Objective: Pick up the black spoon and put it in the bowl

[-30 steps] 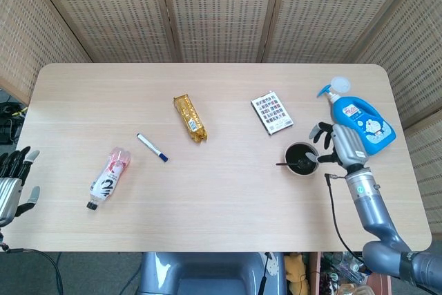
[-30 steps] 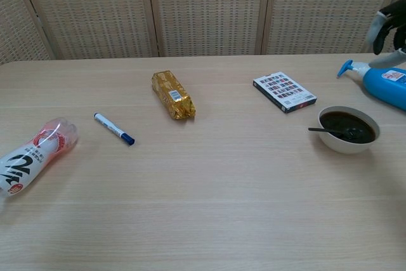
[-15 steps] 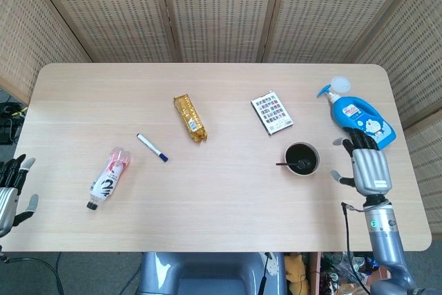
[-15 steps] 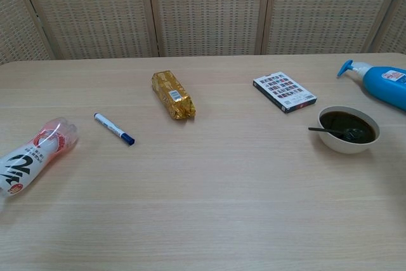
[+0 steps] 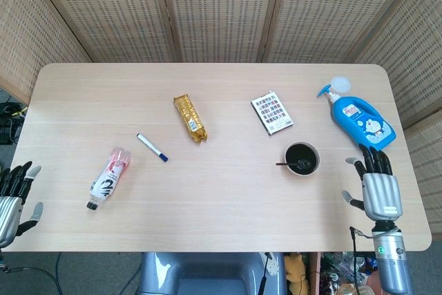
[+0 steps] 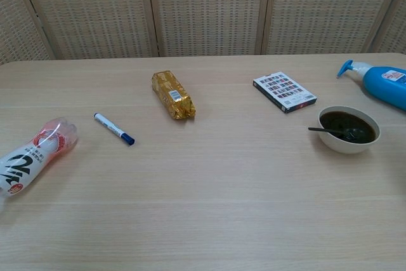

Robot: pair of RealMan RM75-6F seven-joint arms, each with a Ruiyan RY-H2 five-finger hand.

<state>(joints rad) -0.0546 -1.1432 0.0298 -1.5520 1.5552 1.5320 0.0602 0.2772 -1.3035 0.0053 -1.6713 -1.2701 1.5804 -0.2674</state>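
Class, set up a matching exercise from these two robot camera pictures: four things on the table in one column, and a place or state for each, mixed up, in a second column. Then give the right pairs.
Things:
1. black spoon
2. marker pen
3. blue pump bottle
4. gold packet

Places or states:
A. lying at the table's far right, beyond the bowl
B. between the clear bottle and the gold packet
C. resting in the bowl, handle over the rim
D. near the middle, left of the card box

Pairs: 1-C, 2-B, 3-A, 4-D
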